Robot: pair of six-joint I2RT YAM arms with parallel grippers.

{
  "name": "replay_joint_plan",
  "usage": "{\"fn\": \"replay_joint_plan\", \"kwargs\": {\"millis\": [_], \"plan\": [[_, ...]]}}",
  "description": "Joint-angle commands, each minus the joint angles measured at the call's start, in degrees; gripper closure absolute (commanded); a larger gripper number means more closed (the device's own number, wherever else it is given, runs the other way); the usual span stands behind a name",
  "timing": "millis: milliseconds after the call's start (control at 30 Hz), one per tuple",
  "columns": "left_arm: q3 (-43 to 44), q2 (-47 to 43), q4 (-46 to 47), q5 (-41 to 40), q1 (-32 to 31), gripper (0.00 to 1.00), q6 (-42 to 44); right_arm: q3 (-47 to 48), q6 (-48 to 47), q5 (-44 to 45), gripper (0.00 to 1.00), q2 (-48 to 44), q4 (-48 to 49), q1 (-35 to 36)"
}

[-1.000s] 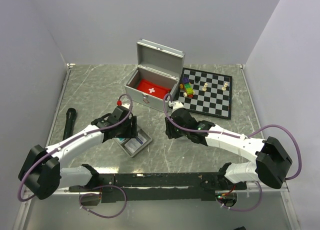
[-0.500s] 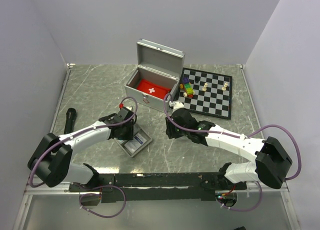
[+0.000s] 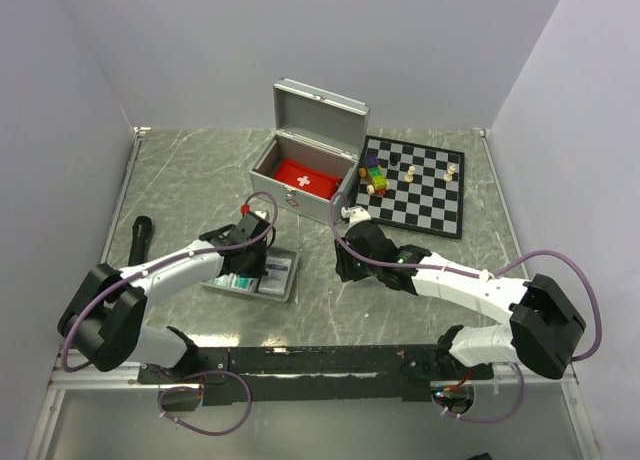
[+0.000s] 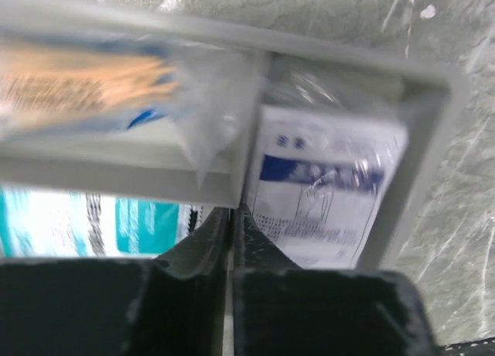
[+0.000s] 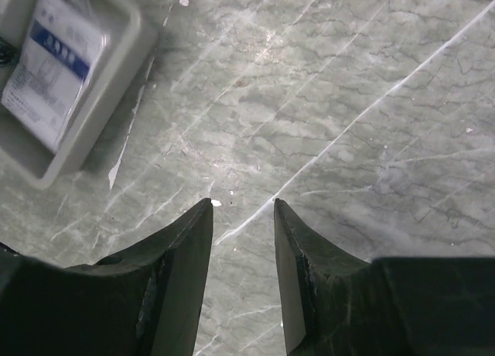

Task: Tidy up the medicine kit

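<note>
1. Left gripper [image 4: 230, 217]: in the wrist view the fingers are pressed almost together on the thin divider wall of the grey tray [image 4: 411, 178]. The divider runs between the teal packet [image 4: 147, 224] and the white sachet [image 4: 325, 193].
2. Right gripper [image 5: 242, 205]: jaws spread, nothing between them, over bare table [image 5: 348, 100] just right of the tray.
3. The medicine kit [image 3: 300, 205] stands open at upper centre of the overhead view, lid upright. A red pouch [image 3: 305, 177] lies inside. It is above and to the right of the tray, apart from it.
4. Step judged in hand: carrying the loaded tray to the kit.
5. Recommendations:
   - A pinch on one thin wall near the tray's middle invites tilting, so lift slowly and keep the tray level, or the loose packets may slide out.
   - Raise it clear of the kit's front wall before moving in.
   - Check that the tray will seat flat on the red pouch.
   - Keep the right arm out of the path, or bring it in to steady the tray's free edge.
</note>
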Motion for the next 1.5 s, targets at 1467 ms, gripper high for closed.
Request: {"fn": "replay_joint_plan", "kwargs": {"millis": [1467], "plan": [[75.5, 37.4, -14.4, -9.6, -1.8, 0.99, 29.5, -7.6, 0.2, 9.3, 0.59, -28.3, -6.3, -1.6]]}}
